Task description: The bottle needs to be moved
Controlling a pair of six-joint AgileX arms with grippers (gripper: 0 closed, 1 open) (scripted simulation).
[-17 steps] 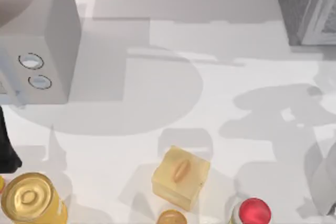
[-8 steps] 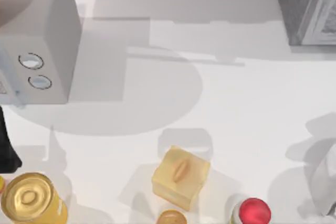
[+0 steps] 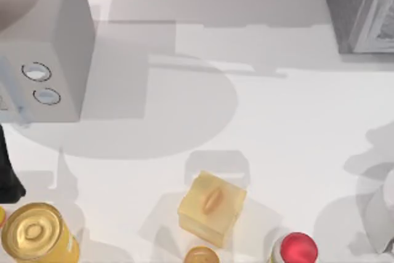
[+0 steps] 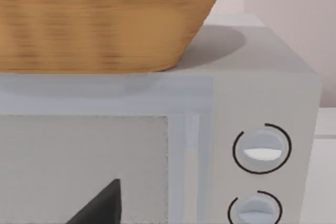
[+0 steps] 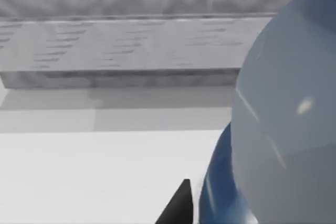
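Note:
The bottle (image 5: pixel 283 119) looms very close in the right wrist view, its clear rounded body above a blue part. My right gripper (image 5: pixel 226 211) sits around it, shut on it, with one dark fingertip (image 5: pixel 178 205) showing beside the blue part and the other hidden behind the bottle. Below and beyond the bottle lies the white table, with a grey box (image 5: pixel 126 45) behind it. My left arm (image 3: pixel 7 173) stays parked at the table's left edge, facing the microwave (image 4: pixel 252 129).
A grey microwave (image 3: pixel 43 47) stands at the back left with a wicker basket (image 4: pixel 100 19) on top. A grey box (image 3: pixel 360 7) fills the back right. Along the front are a yellow can (image 3: pixel 37 233), a yellow block (image 3: pixel 211 206) and a red-capped container (image 3: pixel 298 249).
The right arm's shadow on the table has slid from the middle right toward the right edge. The left arm and the objects on the table have not moved.

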